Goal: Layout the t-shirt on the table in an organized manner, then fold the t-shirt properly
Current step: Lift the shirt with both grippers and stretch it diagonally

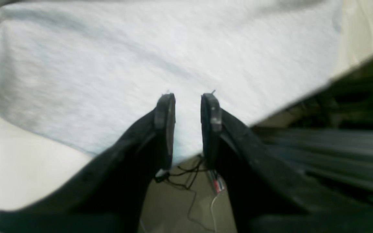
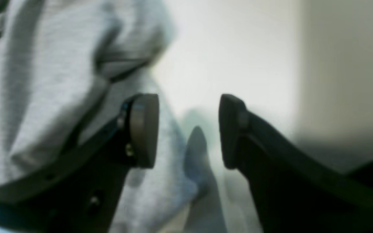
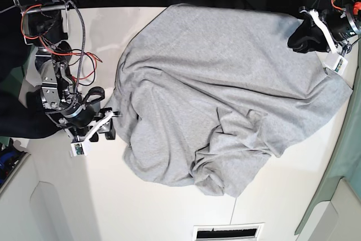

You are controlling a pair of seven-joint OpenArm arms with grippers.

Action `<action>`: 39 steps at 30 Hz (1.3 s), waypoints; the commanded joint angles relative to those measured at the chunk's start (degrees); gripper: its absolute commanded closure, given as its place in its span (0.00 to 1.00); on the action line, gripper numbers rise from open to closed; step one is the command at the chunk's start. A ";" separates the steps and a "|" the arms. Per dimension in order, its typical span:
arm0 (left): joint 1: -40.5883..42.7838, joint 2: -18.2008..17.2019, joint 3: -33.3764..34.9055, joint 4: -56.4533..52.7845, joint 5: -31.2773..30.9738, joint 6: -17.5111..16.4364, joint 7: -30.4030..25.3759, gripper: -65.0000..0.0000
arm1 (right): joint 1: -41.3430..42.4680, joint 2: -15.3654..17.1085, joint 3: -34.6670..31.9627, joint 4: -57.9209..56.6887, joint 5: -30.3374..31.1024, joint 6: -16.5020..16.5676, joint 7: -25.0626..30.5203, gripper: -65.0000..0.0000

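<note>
Base view: the large light heather-grey cotton t-shirt lies spread but rumpled on the wide white matte table, filling the centre and upper right of the frame. No lettering shows on the upward face. Its long axis runs roughly from the upper right corner down to the lower centre, where a folded, bunched edge ends short of the thin dark seam line in the tabletop. Heavy creases gather in the lower middle; the upper part lies flatter. No container is present in any view.

The left gripper sits at the upper right of the frame, over the shirt's far corner near the table edge. In the left wrist view the left gripper has its dark fingers standing apart with a narrow gap, nothing between them; the grey fabric lies flat beyond and below the tips, not pinched.

The right gripper sits at the middle left of the base frame, just beside the shirt's left edge. In the right wrist view the right gripper is about half open, fingers clear of cloth; crumpled grey fabric fills the left of that frame, and a blurred fold shows in the gap beyond the tips.
</note>
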 commanded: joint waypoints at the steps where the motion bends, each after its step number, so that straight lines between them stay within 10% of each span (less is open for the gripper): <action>1: -1.07 -0.26 -0.44 -0.83 0.24 0.90 -0.94 0.74 | 1.33 -0.02 -0.04 -0.15 0.44 0.15 1.11 0.54; 12: -14.29 2.01 3.48 -19.67 0.76 1.31 -2.03 0.74 | 1.75 -1.03 -0.22 -4.72 -2.45 -0.04 2.16 1.00; 25: -32.74 1.92 14.10 -40.46 17.18 9.29 -4.13 0.74 | 2.40 4.07 10.19 -3.72 -2.64 0.63 0.90 1.00; 36: -37.09 1.03 14.16 -40.83 17.03 9.25 -3.17 0.74 | -6.34 4.63 23.58 2.19 15.87 11.67 -2.14 1.00; 39: -36.87 1.01 14.16 -40.83 16.85 9.22 -1.97 0.74 | -6.54 4.46 24.39 4.42 20.37 13.14 -2.12 0.75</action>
